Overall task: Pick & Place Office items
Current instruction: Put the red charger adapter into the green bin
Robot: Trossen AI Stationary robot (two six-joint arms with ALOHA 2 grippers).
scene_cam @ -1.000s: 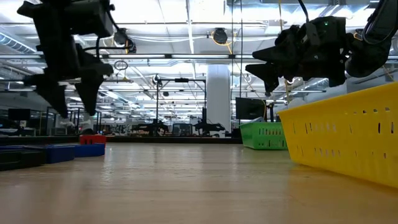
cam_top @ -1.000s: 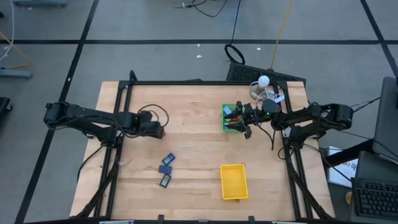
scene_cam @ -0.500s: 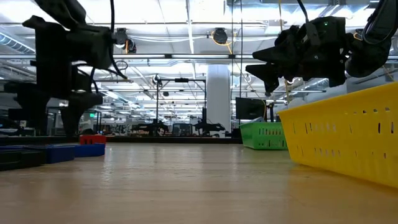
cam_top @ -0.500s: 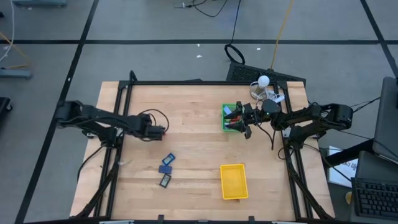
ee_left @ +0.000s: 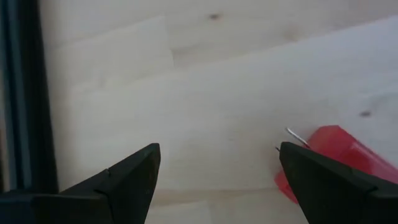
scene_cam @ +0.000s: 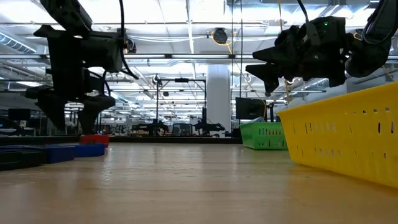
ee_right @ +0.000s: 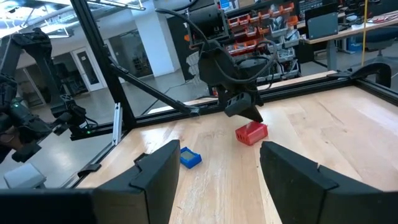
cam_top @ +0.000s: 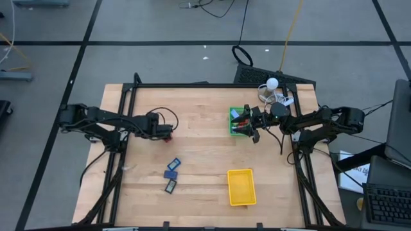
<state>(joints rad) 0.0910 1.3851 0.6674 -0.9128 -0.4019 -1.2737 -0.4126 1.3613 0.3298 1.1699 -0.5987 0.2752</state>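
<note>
A red piece (cam_top: 169,136) lies flat on the wood; my left gripper (cam_top: 164,133) hovers open just above it. In the left wrist view the red piece (ee_left: 333,155) sits beside one finger of the left gripper (ee_left: 217,177), not between the two. Three blue and navy pieces (cam_top: 171,174) lie nearer the table's near edge. My right gripper (cam_top: 253,123) hangs open over the green tray (cam_top: 235,131), which holds a few small pieces. From the right wrist view the right gripper (ee_right: 214,180) looks across at the red piece (ee_right: 251,132) and one blue piece (ee_right: 190,158).
The yellow tray (cam_top: 241,187) stands near the table's near edge, right of centre, and fills the right of the low view as the yellow tray (scene_cam: 348,134). A black frame (cam_top: 192,85) runs round the table. Bare wood lies between the blue pieces and the trays.
My left gripper has come down closer to the table. It stays open. The right arm and all the pieces have kept still.
</note>
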